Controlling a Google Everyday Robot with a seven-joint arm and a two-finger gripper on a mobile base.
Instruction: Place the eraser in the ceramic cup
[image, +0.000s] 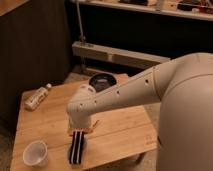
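Note:
The eraser (76, 148), a black block with pale lengthwise stripes, lies flat near the table's front edge. The ceramic cup (36, 152), small, white and upright, stands to its left at the front left corner. My gripper (80, 132) hangs from the pale wrist (82, 107) directly over the eraser's far end. It is open, its fingers apart above that end. The eraser still rests on the table. The arm hides part of the tabletop behind the gripper.
A clear plastic bottle (36, 97) lies on its side at the back left of the wooden table (120, 135). A dark round bowl (102, 81) sits at the back edge. An orange carrot-shaped thing (93, 127) peeks out just right of the gripper.

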